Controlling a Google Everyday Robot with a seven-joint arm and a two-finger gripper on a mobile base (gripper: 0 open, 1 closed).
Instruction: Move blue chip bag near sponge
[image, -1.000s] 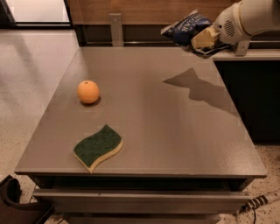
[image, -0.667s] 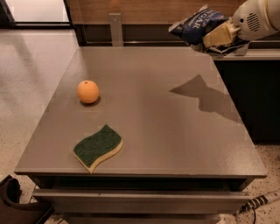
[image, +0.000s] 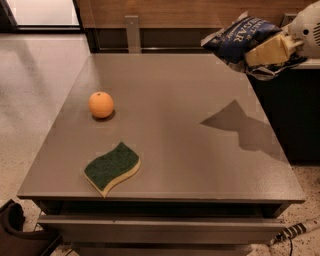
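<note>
The blue chip bag (image: 243, 39), dark navy foil with white lettering, hangs in the air above the table's far right corner. My gripper (image: 267, 51) at the upper right is shut on its right end, its pale fingers (image: 272, 49) clamped on the foil. The sponge (image: 112, 167), green on top with a pale yellow base, lies flat near the table's front left edge, far from the bag. The bag's shadow falls on the table's right side.
A round orange fruit (image: 101, 104) sits on the grey table (image: 180, 115) at the left, behind the sponge. A dark cabinet (image: 292, 110) stands right of the table. A wooden wall runs along the back.
My gripper has lifted the blue chip bag higher and slightly to the right. Its shadow on the table has shifted right. Sponge and orange have not moved.
</note>
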